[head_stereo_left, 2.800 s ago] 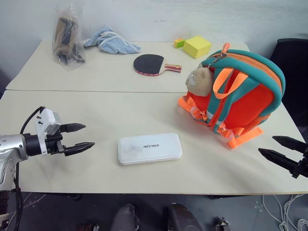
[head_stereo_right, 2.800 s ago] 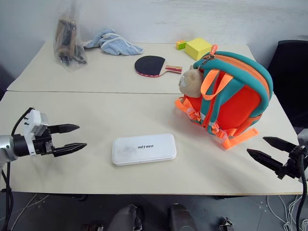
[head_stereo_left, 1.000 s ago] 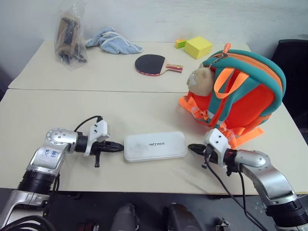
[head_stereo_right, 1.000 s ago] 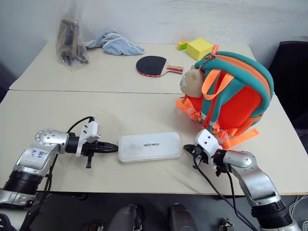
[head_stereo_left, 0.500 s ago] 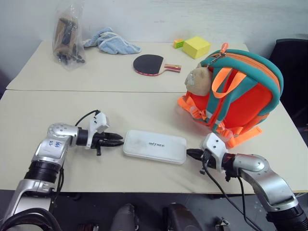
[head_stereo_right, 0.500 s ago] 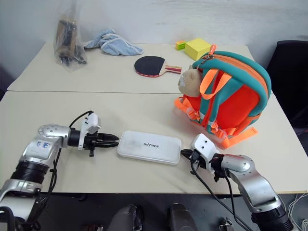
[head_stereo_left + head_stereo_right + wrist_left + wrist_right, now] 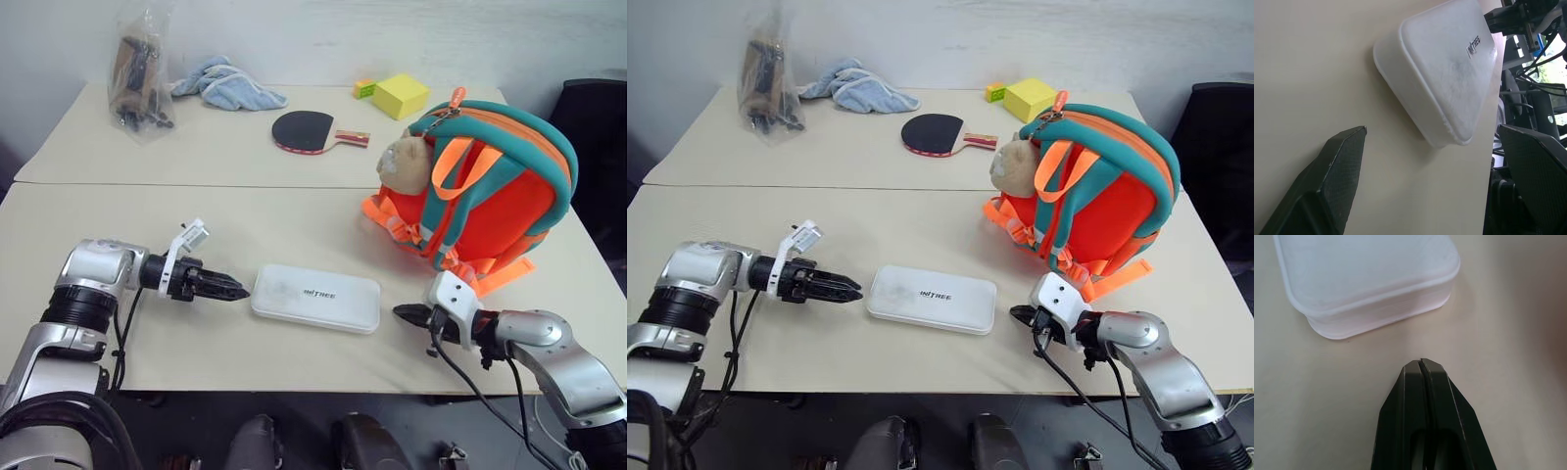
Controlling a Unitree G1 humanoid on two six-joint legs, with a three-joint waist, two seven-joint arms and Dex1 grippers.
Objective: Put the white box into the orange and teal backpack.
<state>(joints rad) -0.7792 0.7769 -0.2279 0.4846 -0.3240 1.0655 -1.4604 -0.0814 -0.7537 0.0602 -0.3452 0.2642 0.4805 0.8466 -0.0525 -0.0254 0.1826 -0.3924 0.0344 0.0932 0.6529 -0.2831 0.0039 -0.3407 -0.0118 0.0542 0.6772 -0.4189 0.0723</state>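
Left eye, box: the box [image 7: 315,299] lies flat near the front of the worktop [image 7: 245,157], between my two end effectors; the backpack [image 7: 480,191] stands to the right and farther off, well apart, with no opening that I can see.
Left eye, left end effector: the left end effector [image 7: 223,288] sits low beside the box's left end, touching nothing.
Right eye, right end effector: the right end effector [image 7: 1023,314] is near the box's right end, a gap between them, carrying nothing.
Left wrist, fingers: spread wide and empty, the box's short end ahead of the gap.
Right wrist, fingers: pressed together, tip aimed at the box's corner [image 7: 1442,289], not touching.
Step, my judgement: I'd slide the left fingers around the short end squarely, and brace the far end with the right tip so the box can't skid.
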